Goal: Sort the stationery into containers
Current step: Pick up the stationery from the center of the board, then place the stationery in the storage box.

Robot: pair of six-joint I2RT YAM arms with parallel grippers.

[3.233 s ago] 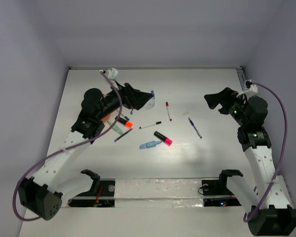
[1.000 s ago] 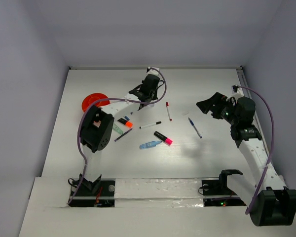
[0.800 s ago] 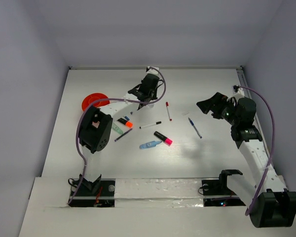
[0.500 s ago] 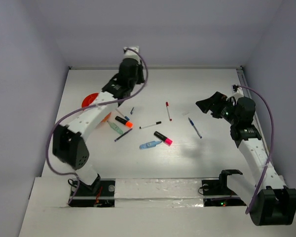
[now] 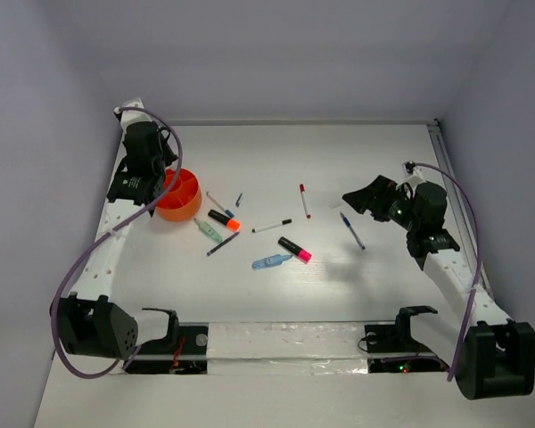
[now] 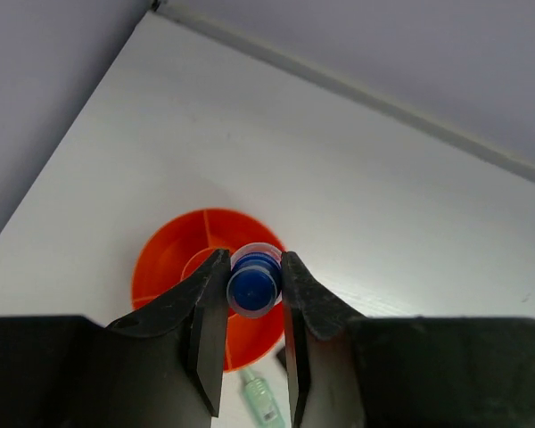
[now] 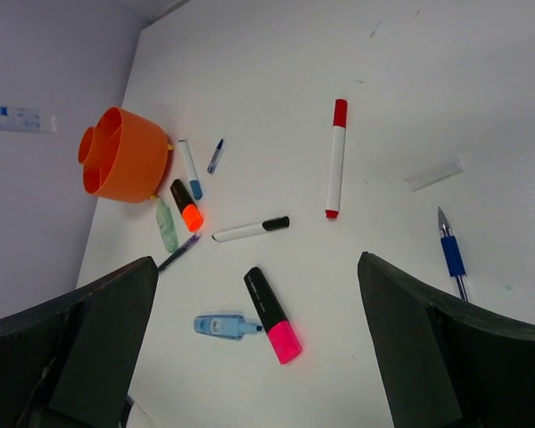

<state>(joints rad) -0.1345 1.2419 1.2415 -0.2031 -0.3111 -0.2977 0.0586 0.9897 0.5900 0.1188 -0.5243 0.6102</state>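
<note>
stationery lies mostly loose on the table (image 5: 383, 152), right of the orange cup (image 5: 180, 193). the cup's divided compartments that show in the left wrist view are bare orange. the left gripper (image 6: 254, 260) is clamped on a blue-capped bottle (image 6: 253, 287), held high up near the cup's back rim; the bottle does not touch the cup. just right of the cup lie a green marker (image 5: 208, 231), an orange-capped highlighter (image 5: 224, 219) and a purple pen (image 5: 223, 243). further right are a black-capped pen (image 5: 273, 226), a pink-capped highlighter (image 5: 294, 249), a red-capped pen (image 5: 304, 201) and a blue pen (image 5: 352, 230). the right gripper (image 5: 358, 200) hangs near the blue pen, jaws wide apart, holding nothing.
</note>
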